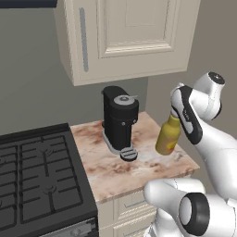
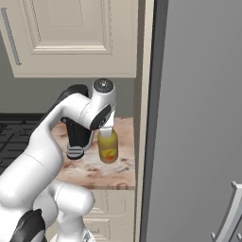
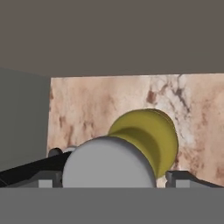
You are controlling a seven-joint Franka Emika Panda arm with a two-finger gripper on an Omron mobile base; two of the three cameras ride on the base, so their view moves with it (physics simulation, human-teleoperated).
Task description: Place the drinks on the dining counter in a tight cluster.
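Holding the yellow-amber bottle on the small bench by the stove.

The gripper [image 3: 109, 175] holds the yellow-amber bottle [image 1: 167, 136], centre-right of the left base view beside the coffee machine [image 1: 120, 121]; jaws closed on it. Next, I judge: carry off.

My tabletop [image 1: 115, 173] here is a small slab of beige marble with reddish-brown veining, set over cream drawers and butting against the black stove [image 1: 37, 176] on its left. A black coffee machine [image 1: 119, 121] stands on it toward the back. Just to the right of that machine stands a fat yellow-amber bottle [image 1: 167, 135], upright on the marble near the right edge.
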